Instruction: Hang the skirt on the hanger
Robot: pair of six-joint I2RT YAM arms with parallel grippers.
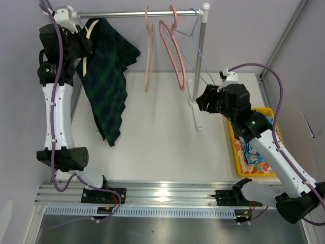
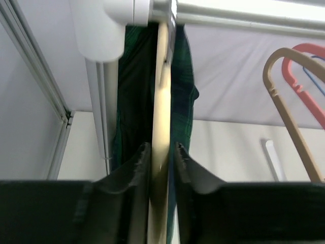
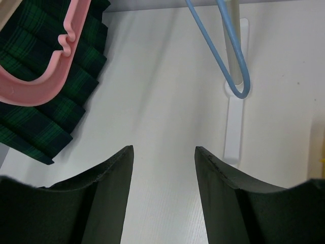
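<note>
Skirt (image 1: pixel 107 84) in dark green and navy plaid hangs at the left end of the rail (image 1: pixel 142 13), draped over the cream hanger (image 1: pixel 84 63). Its pleats fall slantwise, and its lower corner comes to a point in front of the white table (image 1: pixel 152 147). We cannot tell whether that corner touches the surface.

In the left wrist view, the left gripper (image 2: pixel 162 157) is raised just under the rail. Its two dark fingers (image 2: pixel 134 173) are opening on either side of the cream hanger and letting go of its pale edge, with skirt fabric hanging on both sides of the hanger.

Further along the rail, well apart from the skirt, we see a tan hanger (image 1: pixel 148 56), a pink hanger (image 1: pixel 174 61) and a thin blue wire hanger (image 1: pixel 197 56).

The right gripper (image 1: pixel 204 99) is held well above the table beside the rack's upright post (image 1: pixel 201 61). From its own camera we see its fingers spread wide and holding nothing, with bare table between them. The pink hanger and the skirt's hem show at the upper left of that view.

A yellow bin (image 1: pixel 231 133) lies at the right edge of the table under the right arm, with a floral blue-orange cloth (image 1: pixel 254 155) inside it.
</note>
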